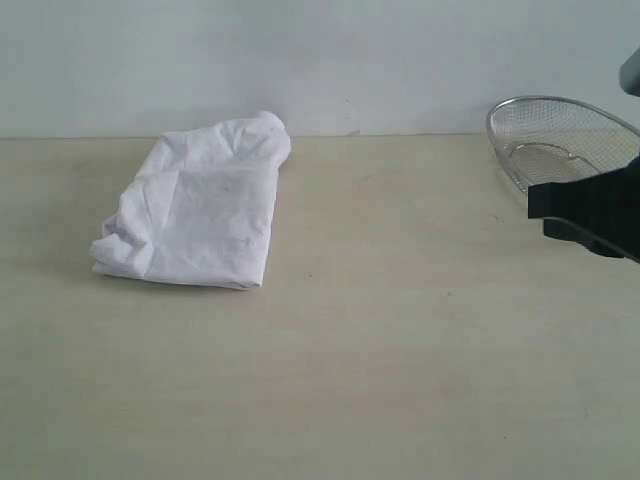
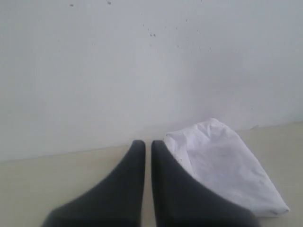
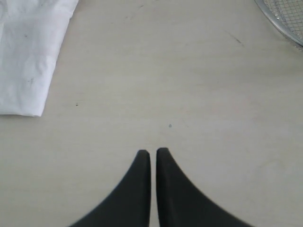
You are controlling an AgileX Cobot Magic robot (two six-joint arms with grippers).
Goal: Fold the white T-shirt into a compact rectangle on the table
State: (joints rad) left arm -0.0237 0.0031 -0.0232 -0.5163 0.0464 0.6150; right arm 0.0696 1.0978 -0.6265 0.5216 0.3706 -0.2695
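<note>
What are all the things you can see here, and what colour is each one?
white T-shirt: one, white, folded into a rumpled bundle on the left of the table, near the wall.
wire-mesh basket: one, silver metal, at the far right of the table, empty as far as it shows.
table: one, pale beige, under everything.
wall: one, white, behind the table.
right arm: one, black, at the right edge, in front of the basket.
left gripper: one, black, raised well clear of the T-shirt, jaws nearly together, holding nothing.
right gripper: one, black, over bare table between T-shirt and basket, jaws nearly together, holding nothing.
</note>
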